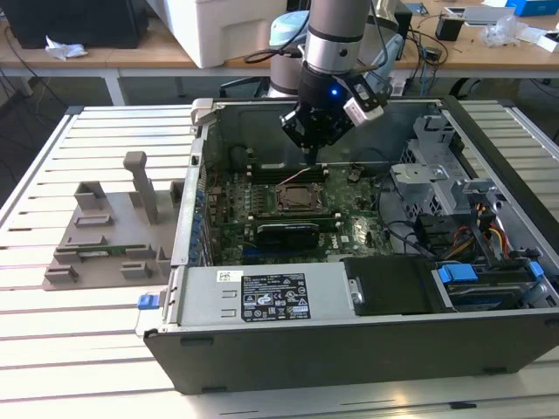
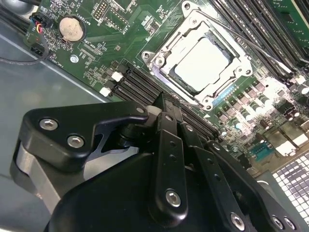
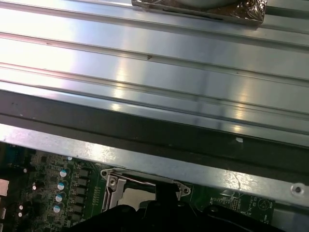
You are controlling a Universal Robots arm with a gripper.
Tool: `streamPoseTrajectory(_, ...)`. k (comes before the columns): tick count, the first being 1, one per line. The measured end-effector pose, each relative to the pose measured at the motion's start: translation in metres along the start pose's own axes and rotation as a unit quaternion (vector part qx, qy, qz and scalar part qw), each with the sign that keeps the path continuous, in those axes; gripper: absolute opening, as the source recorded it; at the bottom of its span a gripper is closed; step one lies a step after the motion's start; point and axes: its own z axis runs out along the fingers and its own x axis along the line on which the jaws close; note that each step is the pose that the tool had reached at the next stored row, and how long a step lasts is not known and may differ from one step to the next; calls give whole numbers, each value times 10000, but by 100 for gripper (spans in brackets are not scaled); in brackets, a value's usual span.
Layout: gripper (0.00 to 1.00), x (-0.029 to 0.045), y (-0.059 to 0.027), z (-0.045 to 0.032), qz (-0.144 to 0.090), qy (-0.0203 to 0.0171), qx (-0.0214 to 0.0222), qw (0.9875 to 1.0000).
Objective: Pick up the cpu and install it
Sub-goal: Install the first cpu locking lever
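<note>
1. the cpu (image 2: 205, 63) lies flat in the socket frame (image 2: 159, 55) on the motherboard (image 2: 120, 29), its silvery top facing up, as the second wrist view shows.
2. the chip is near enough square, so no long axis can be told; its edges run parallel to the frame's 4 sides, and in that view the whole square sits turned at a slant.
3. in the exterior view the socket (image 1: 301, 197) sits near the middle of the motherboard, inside the open computer case (image 1: 262, 301), closer to the case's far wall than to its near edge.
4. the gripper (image 1: 313, 150) hangs above the motherboard, over its far edge and just beyond the socket, apart from the chip.
5. in the second wrist view the black fingers (image 2: 166, 145) reach toward the memory slots (image 2: 137, 89) beside the frame; their tips look drawn close together with nothing seen between them, but how far they are parted cannot be told for sure.
6. a round coin battery (image 2: 72, 27) sits on the board toward a corner, well apart from the socket.
7. grey plastic fixture blocks (image 1: 109, 227) stand on the slatted metal table (image 1: 52, 340) outside the case, on the exterior view's left.
8. in the first wrist view the socket frame (image 3: 116, 186) shows next to the case's metal wall (image 3: 154, 159).
</note>
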Motion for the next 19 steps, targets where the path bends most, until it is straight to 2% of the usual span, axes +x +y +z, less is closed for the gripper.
streamPoseTrajectory(6,11,-70,-12,94,0,1,0,10000)
streamPoseTrajectory(11,11,-91,-16,143,0,2,0,10000)
streamPoseTrajectory(15,11,-90,-16,142,0,0,1,10000)
streamPoseTrajectory(19,11,-85,-15,73,0,-5,1,10000)
